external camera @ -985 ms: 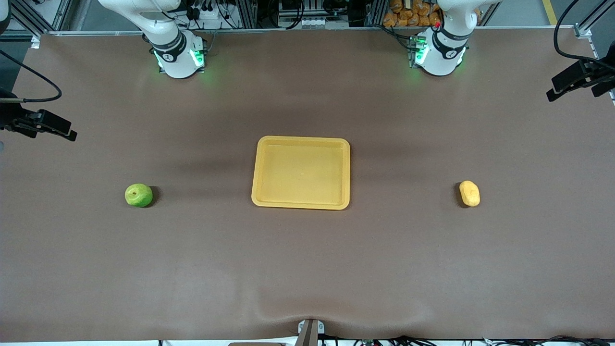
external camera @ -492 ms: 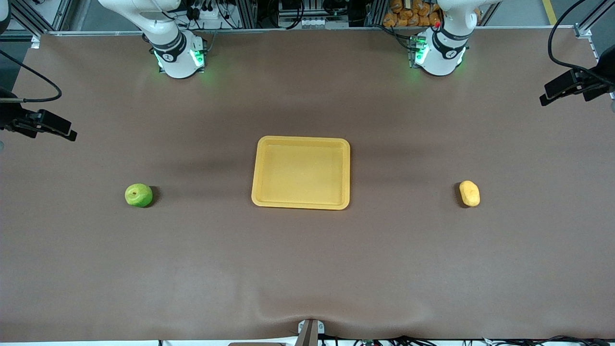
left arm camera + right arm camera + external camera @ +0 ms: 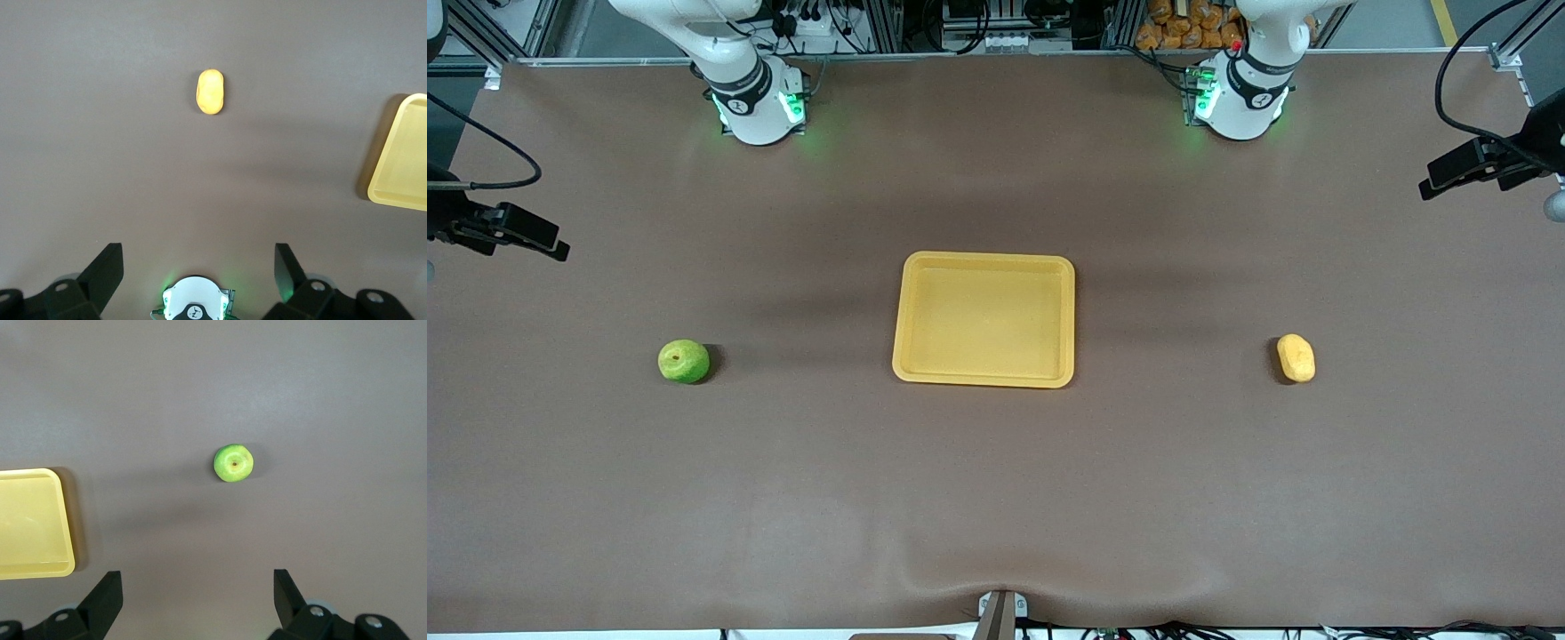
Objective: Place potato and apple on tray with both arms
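The green apple (image 3: 684,361) lies on the brown table toward the right arm's end, also seen as the apple (image 3: 233,463) in the right wrist view. Toward the left arm's end lies the yellow potato (image 3: 1296,357), the same potato (image 3: 211,91) showing in the left wrist view. Between them sits the yellow tray (image 3: 984,380), with nothing in it. My left gripper (image 3: 198,257) hangs open high over the table, apart from the potato. Equally high, my right gripper (image 3: 198,580) is open and apart from the apple.
Both white arm bases (image 3: 758,102) stand along the table's edge farthest from the front camera. Each arm's black hand (image 3: 1472,166) shows at a side edge of the front view. A tray corner (image 3: 400,153) and a tray end (image 3: 33,520) reach into the wrist views.
The left arm's black hand has drifted a little toward the middle of the table. The right arm, the apple, the potato and the tray have not moved.
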{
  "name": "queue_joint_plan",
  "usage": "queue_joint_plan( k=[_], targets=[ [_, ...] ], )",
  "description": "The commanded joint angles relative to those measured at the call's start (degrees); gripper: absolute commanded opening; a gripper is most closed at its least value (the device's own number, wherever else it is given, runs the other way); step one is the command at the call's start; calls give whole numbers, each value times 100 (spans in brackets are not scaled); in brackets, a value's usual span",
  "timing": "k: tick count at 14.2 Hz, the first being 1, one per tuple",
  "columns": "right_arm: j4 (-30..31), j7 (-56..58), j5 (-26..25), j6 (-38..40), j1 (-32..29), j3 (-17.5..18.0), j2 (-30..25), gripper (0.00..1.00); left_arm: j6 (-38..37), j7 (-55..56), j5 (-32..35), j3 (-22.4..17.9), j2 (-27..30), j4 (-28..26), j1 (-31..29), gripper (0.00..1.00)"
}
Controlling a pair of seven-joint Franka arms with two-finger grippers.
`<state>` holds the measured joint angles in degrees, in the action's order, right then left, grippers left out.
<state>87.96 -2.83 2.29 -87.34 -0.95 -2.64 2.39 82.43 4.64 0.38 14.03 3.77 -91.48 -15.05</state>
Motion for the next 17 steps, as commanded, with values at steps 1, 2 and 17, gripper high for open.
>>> queue_joint_plan(
  k=[1, 2, 17],
  targets=[
    [-25, -60, 79, -160, -28, 10, 68, 100, 211, -50, 85, 30, 124, -300, -51, 100],
    [-25, -60, 79, -204, -11, 10, 112, 100, 264, -42, 85, 30, 124, -326, -51, 100],
    [520, 20, 0, -987, -326, 10, 543, 100, 2662, -59, 241, 21, -411, -1979, -42, 100]
  ],
)
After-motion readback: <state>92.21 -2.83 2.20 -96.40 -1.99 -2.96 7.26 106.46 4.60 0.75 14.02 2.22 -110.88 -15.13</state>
